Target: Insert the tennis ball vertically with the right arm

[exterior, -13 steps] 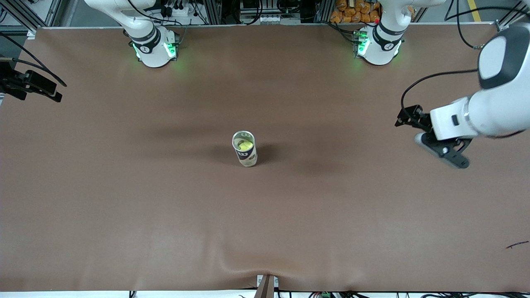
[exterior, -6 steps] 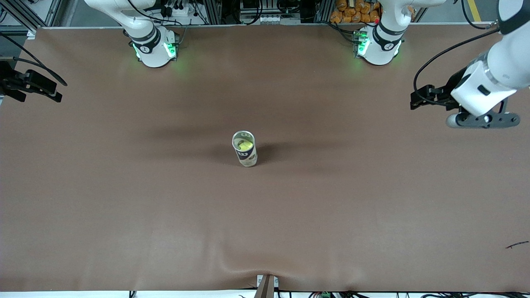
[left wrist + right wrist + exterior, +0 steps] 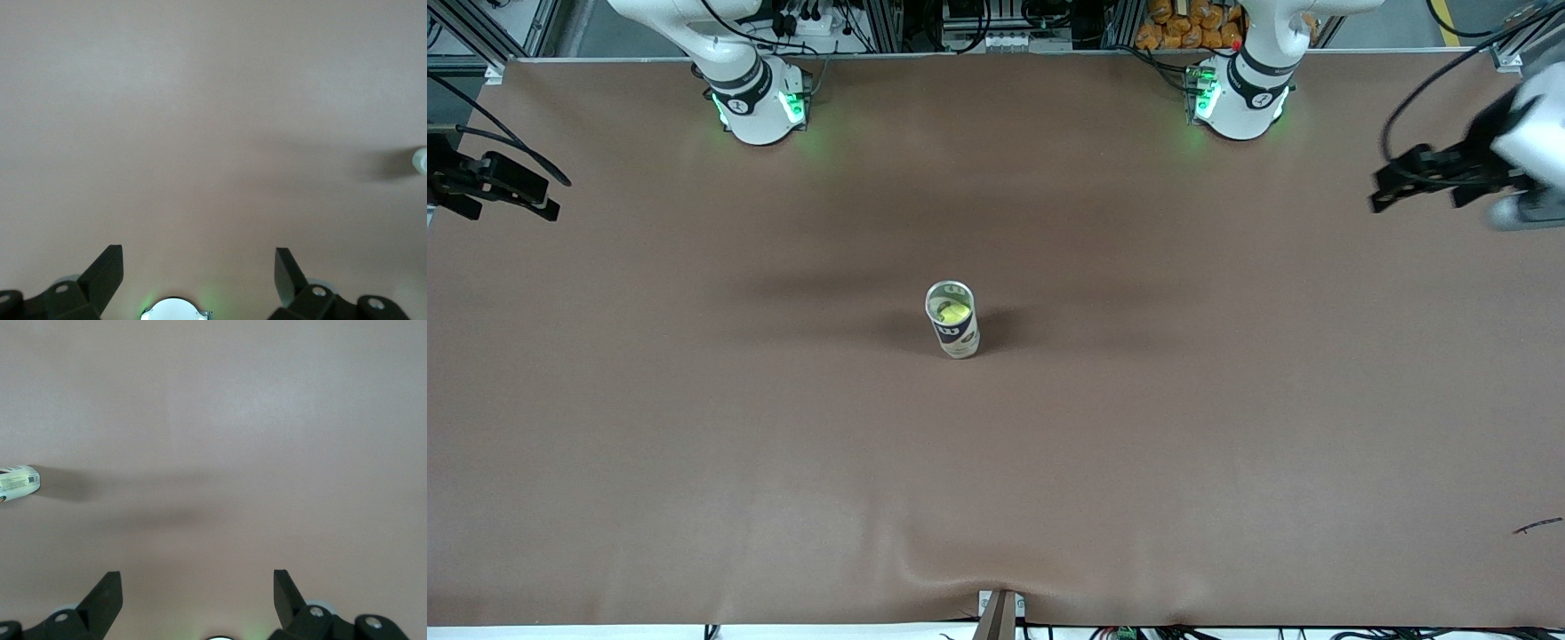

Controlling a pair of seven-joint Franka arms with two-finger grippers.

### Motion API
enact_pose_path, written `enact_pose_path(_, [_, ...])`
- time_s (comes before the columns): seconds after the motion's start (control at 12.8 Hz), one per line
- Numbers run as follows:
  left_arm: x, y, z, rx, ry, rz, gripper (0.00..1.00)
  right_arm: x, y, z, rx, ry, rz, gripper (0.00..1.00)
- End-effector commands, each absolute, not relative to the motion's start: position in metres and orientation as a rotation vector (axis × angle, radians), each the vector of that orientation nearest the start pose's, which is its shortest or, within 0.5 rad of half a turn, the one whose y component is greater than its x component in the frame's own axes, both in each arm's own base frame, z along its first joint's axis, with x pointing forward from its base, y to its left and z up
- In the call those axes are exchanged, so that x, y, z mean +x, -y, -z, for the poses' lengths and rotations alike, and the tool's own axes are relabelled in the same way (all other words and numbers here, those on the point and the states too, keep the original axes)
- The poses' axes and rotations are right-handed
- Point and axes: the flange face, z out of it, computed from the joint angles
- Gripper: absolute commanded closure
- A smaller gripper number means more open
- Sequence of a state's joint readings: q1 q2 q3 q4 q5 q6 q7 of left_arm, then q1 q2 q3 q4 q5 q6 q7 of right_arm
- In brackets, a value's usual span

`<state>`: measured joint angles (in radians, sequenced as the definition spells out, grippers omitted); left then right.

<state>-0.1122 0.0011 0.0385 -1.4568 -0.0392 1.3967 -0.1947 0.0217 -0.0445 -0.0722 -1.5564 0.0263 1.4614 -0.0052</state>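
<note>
Jaws apart on both my grippers, left [image 3: 199,270] and right [image 3: 197,589], over bare tabletop [image 3: 1138,444]; tennis ball [image 3: 951,312] sits inside the upright can [image 3: 953,322] mid-tabletop.

Robot lab (2 table-mounted arms [image 3: 756,98]).
</note>
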Motion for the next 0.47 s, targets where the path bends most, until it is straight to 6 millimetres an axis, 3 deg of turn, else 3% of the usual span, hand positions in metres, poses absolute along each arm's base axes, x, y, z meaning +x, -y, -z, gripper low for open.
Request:
enact_pose_path(0.0, [0.517,0.029,-0.668,-3.16,0.227,-0.101,0.0,0.527,0.025,-0.646,-3.122,-0.067,-0.074,0.0])
enact_pose_path(0.39, [0.517,0.016,-0.653,-3.17,0.249,-0.042,0.0,0.526,0.026,-0.647,-3.121,-0.072,-0.083,0.0])
